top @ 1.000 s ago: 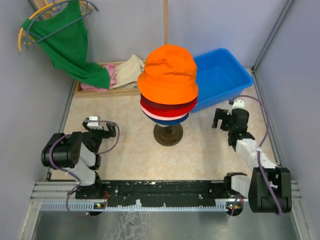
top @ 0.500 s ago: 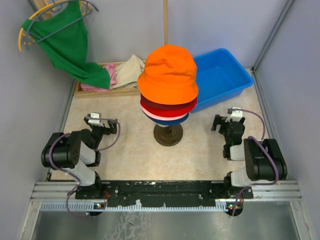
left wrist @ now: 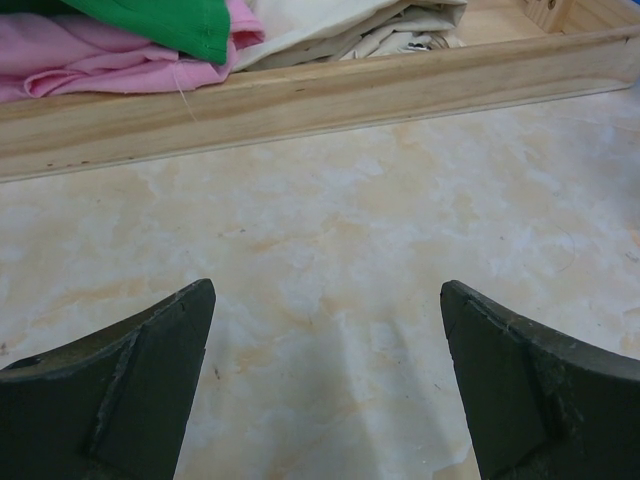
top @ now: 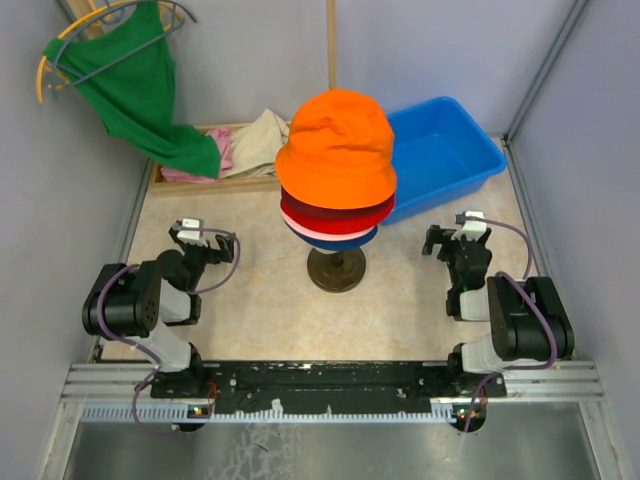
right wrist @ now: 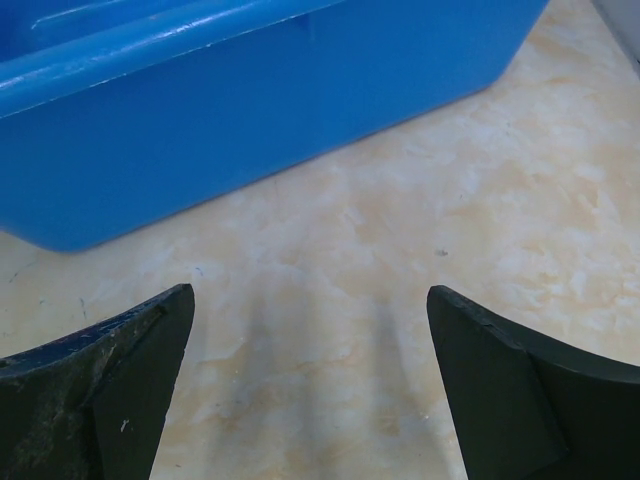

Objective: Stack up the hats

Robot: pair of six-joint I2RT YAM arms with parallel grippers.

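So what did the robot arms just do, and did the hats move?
The right arm's elbow swung forward; the right gripper barely shifted. The left gripper edged slightly away from its base. Both stayed open and empty. The hats stayed stacked on the stand.

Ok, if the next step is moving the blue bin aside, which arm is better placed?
Likely right. The right gripper, open, faces the blue bin close by; the left gripper, also open, points at the wooden tray, with the stacked hats between it and the bin.
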